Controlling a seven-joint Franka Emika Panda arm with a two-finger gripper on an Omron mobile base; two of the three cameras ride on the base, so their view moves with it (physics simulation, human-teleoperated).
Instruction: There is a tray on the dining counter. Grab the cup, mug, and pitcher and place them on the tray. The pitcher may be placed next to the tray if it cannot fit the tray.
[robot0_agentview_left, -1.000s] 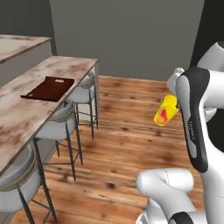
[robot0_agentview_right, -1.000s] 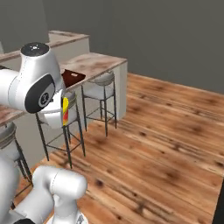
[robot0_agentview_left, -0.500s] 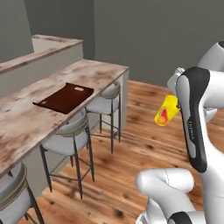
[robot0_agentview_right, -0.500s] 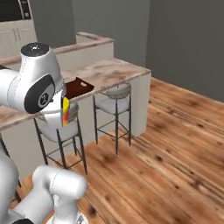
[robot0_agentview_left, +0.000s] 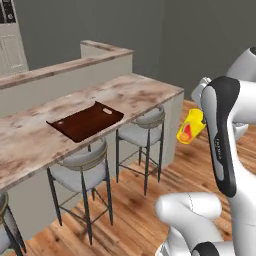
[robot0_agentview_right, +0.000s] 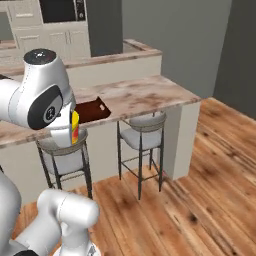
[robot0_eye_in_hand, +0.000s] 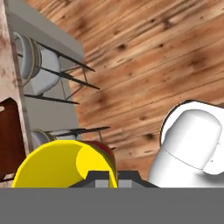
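My gripper (robot0_eye_in_hand: 108, 177) is shut on the yellow cup (robot0_agentview_left: 190, 128), which hangs tilted in the air beside my forearm, over the wooden floor. The red-orange mark on the cup (robot0_agentview_right: 75, 128) faces outward. In the hand view the cup (robot0_eye_in_hand: 61, 166) fills the lower left, right at the fingertips. The dark reddish-brown tray (robot0_agentview_left: 85, 122) lies empty on the dining counter (robot0_agentview_left: 140, 92), to the left of the cup and apart from it. The tray (robot0_agentview_right: 92, 110) sits well beyond my arm. The mug and the pitcher are out of view.
Two grey stools (robot0_agentview_left: 80, 167) (robot0_agentview_left: 142, 131) stand tucked under the counter's near edge. A raised ledge (robot0_agentview_left: 100, 50) runs along the counter's far side. Open wooden floor (robot0_agentview_right: 200, 190) lies to the right of the counter's end.
The whole picture has shifted: the base has moved, so the counter and tray stand nearer and more central. The cup stays in my shut gripper in the same pose.
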